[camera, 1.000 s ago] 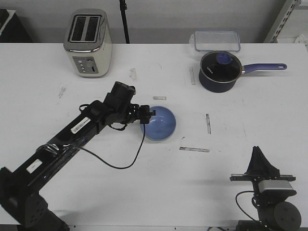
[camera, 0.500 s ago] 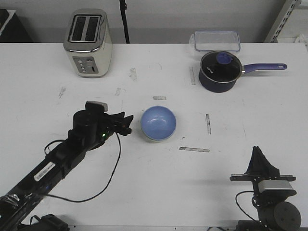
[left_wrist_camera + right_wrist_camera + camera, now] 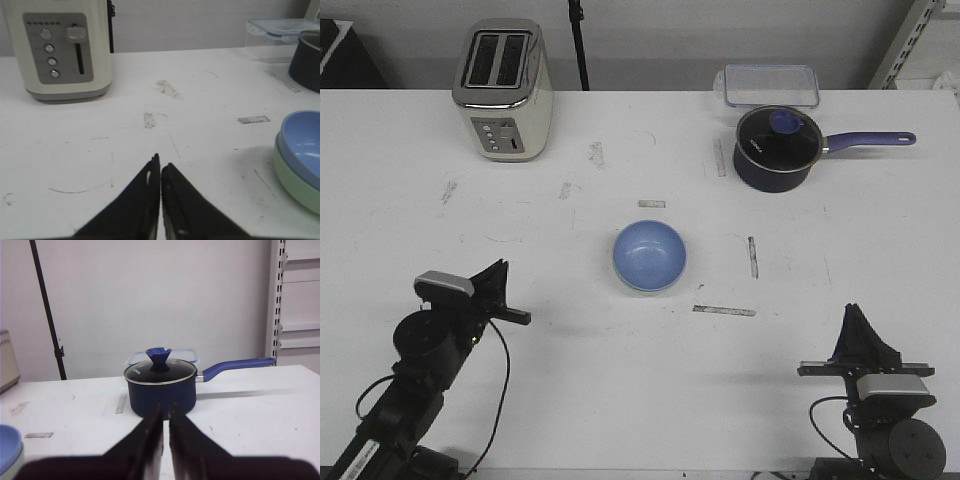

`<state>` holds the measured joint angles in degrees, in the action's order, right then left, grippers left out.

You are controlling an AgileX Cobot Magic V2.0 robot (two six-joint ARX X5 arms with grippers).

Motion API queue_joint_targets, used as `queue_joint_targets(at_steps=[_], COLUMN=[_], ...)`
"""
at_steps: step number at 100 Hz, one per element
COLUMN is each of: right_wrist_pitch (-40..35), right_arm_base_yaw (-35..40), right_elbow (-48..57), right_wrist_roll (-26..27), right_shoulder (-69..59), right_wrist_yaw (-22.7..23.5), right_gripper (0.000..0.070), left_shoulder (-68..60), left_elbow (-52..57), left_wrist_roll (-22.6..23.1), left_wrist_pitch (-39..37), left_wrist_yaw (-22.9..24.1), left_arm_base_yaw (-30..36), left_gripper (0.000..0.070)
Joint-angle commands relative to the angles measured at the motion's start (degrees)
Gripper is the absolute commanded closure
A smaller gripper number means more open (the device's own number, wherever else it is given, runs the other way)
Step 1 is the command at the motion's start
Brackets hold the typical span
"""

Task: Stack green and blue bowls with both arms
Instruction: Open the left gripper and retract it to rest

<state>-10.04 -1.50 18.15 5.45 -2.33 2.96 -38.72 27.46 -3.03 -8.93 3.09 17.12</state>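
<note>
From above the blue bowl (image 3: 649,254) mid-counter (image 3: 620,380) nearly hides the green bowl (image 3: 295,185) it's nested in, which my left wrist view shows clearly, both my fingers clenched empty.

Left arm (image 3: 425,345) pulled back from the blue bowl (image 3: 650,254) to the table's near-left corner. Left gripper (image 3: 500,290) now well apart from the bowl, fingers together and empty.
</note>
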Motion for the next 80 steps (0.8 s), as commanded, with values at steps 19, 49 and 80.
queue_joint_targets(at_steps=[19, 49, 80], right_wrist_pitch=[0.6, 0.6, 0.6], right_arm_base_yaw=[0.1, 0.1, 0.1], right_elbow=[-0.1, -0.1, -0.1], right_wrist_roll=[0.7, 0.7, 0.7], right_shoulder=[0.1, 0.2, 0.2], right_wrist_yaw=[0.0, 0.0, 0.0], right_gripper=[0.0689, 0.0689, 0.0689], left_shoulder=[17.9, 30.8, 32.1], left_elbow=[-8.0, -9.4, -9.4], left_wrist_roll=[5.6, 5.4, 5.4], left_wrist_pitch=[0.2, 10.0, 12.3], left_wrist_yaw=[0.1, 0.1, 0.1], left_arm_base_yaw=[-5.9, -12.1, -12.2], left_gripper=[0.0699, 0.0699, 0.0699])
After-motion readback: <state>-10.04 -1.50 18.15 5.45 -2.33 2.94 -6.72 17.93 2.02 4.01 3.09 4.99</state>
